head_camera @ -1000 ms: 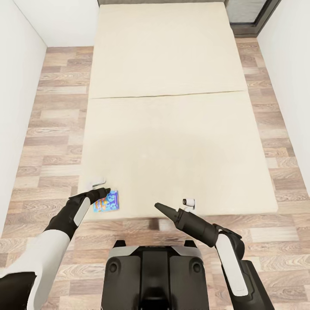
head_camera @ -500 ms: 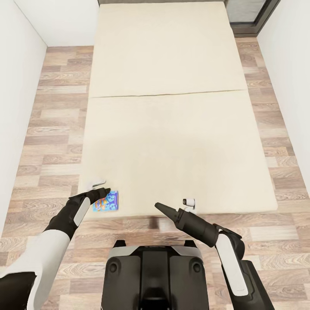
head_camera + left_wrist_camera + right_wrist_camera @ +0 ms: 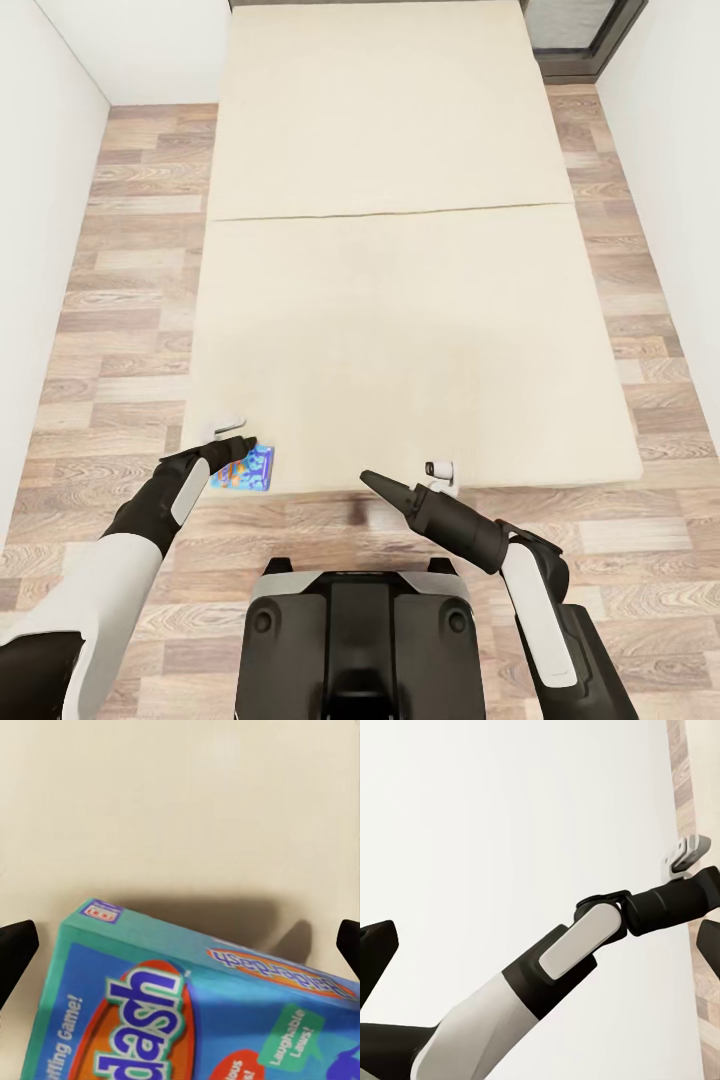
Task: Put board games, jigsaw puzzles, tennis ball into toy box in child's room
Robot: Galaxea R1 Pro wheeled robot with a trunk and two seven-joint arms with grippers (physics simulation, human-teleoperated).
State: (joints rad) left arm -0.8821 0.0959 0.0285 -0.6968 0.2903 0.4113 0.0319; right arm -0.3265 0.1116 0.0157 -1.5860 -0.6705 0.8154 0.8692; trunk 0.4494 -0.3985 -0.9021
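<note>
1. One board game (image 3: 244,469), the blue-teal box, is lying flat on the bed (image 3: 400,300) at its near left corner.
2. Your left hand (image 3: 240,447) is touching that box and dragging it toward the bed's near edge; its dark fingertips (image 3: 16,949) are standing wide apart, gripping nothing.
3. Your right hand (image 3: 366,479) is hanging at the bed's near edge, carrying nothing; its fingertips (image 3: 375,945) are also spread apart.
4. Wood-plank floor (image 3: 120,300) is flanking the bed.
</note>
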